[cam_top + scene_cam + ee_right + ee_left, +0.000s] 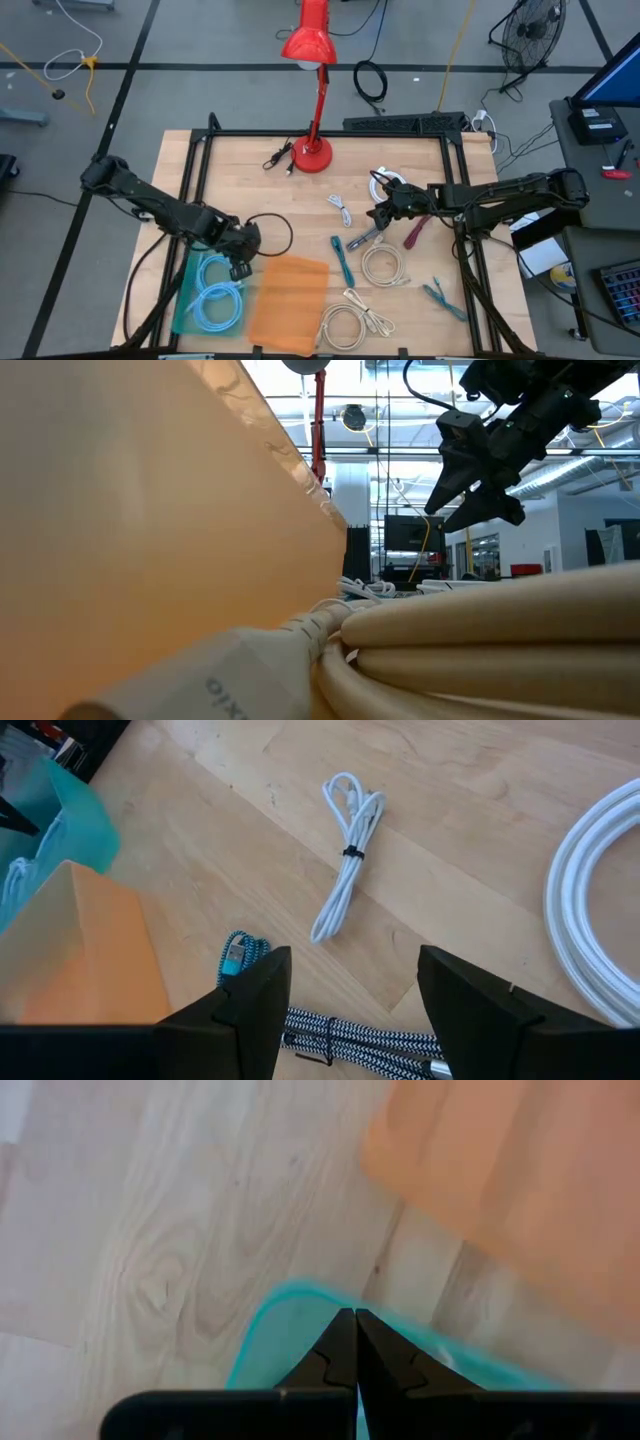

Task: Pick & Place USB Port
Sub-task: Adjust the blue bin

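Several bundled USB cables lie on the wooden table: a small white one (345, 855), a black-and-white braided one (360, 1040), a teal one (343, 260) and a beige coil (383, 265). My right gripper (385, 210) hangs open above the braided cable and the white one, with nothing between its fingers (355, 1000). My left gripper (240, 264) is shut and empty over the far right corner of the teal bin (290, 1330). Blue coiled cables (212, 295) lie in that bin. An orange bin (288, 303) stands beside it.
A red desk lamp (312, 150) stands at the table's far middle, with a small black cable (277, 157) beside it. A white coil (385, 183), a maroon cable (415, 232), a second teal cable (440, 295) and another beige coil (345, 325) lie around the right gripper.
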Available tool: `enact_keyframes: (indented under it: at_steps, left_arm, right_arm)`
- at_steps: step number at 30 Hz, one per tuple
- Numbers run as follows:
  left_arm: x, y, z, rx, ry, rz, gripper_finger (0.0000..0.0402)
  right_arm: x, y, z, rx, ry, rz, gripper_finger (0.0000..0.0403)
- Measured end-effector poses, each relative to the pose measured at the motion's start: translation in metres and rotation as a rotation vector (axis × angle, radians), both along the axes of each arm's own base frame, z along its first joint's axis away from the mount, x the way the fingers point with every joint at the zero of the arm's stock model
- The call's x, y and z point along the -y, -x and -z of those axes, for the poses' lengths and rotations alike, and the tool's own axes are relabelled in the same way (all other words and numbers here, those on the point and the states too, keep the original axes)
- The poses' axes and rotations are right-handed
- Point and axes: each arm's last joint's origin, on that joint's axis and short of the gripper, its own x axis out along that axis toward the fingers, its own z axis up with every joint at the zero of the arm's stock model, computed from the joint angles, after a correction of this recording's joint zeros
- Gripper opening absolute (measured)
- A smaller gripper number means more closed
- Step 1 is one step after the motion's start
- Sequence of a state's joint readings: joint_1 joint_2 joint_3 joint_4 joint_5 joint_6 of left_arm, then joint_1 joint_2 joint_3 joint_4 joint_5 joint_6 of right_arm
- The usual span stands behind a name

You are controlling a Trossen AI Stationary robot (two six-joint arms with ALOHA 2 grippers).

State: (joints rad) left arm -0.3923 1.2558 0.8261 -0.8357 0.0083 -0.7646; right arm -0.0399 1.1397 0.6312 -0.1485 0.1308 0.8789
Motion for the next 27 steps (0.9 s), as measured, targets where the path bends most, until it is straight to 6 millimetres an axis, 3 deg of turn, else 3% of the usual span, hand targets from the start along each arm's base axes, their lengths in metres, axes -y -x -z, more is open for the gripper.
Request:
enact_keyframes:
  at_steps: [7, 13, 21, 27]
  left_arm:
    - [-0.006, 0.016, -0.014, 0.025, -0.005, -0.053, 0.0000]
    - [-0.016, 0.023, -0.015, 0.005, -0.144, -0.102, 0.0000]
    - [-0.040, 0.001, -0.001, -0.053, -0.190, -0.056, 0.0000]
    - [-0.048, -0.005, 0.006, -0.094, -0.181, -0.043, 0.0000]
  right_arm:
    - [0.000, 0.000, 0.001, 0.001, 0.000, 0.000, 0.0208]
    - [0.000, 0.009, 0.021, -0.024, -0.053, 0.047, 0.0208]
    - [-0.002, 0.016, 0.040, 0.120, -0.115, 0.057, 0.0208]
    - [-0.004, 0.013, 0.037, 0.192, -0.129, -0.025, 0.0208]
